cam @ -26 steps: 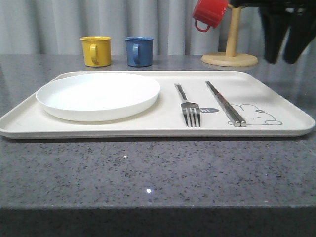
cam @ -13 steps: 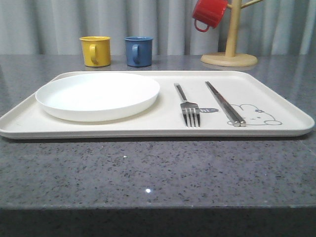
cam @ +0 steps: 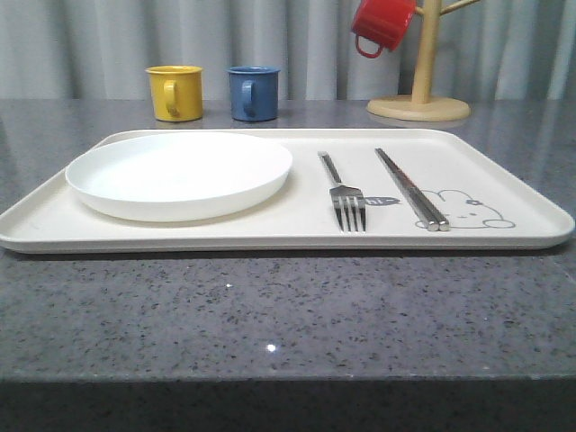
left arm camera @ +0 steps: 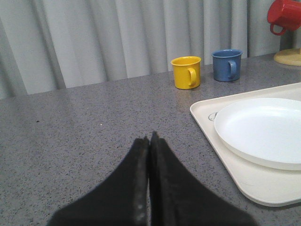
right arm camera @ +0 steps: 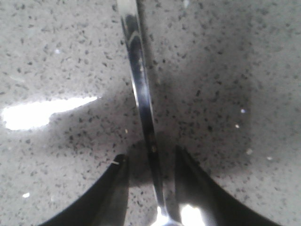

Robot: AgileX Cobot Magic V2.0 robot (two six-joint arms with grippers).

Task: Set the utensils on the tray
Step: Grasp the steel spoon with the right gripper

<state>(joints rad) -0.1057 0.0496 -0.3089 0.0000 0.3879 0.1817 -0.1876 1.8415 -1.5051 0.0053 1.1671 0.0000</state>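
Since a second ago the dark hand that hung beside the mug tree has gone from the front view, while everything on the tray (cam: pixel 54 225) stayed put. Taking the tray as landmark: on its near right part lie the fork (cam: pixel 343 193), tines nearest, and just right of it the chopsticks (cam: pixel 409 187), their near tips beside the rabbit drawing (cam: pixel 468 209). On its left half sits the white plate (cam: pixel 180 173). Off the tray, the right hand (right arm camera: pixel 149 159) has its fingers apart, straddling the slim spoon (right arm camera: pixel 141 89) handle on the speckled bench (right arm camera: pixel 225 70). The left hand (left arm camera: pixel 149 139) is pressed together, empty, left of the tray. Beyond the tray stand a yellow mug (cam: pixel 175 92), a blue mug (cam: pixel 253 93) and the mug tree (cam: pixel 419 99) with a red mug (cam: pixel 382 23).
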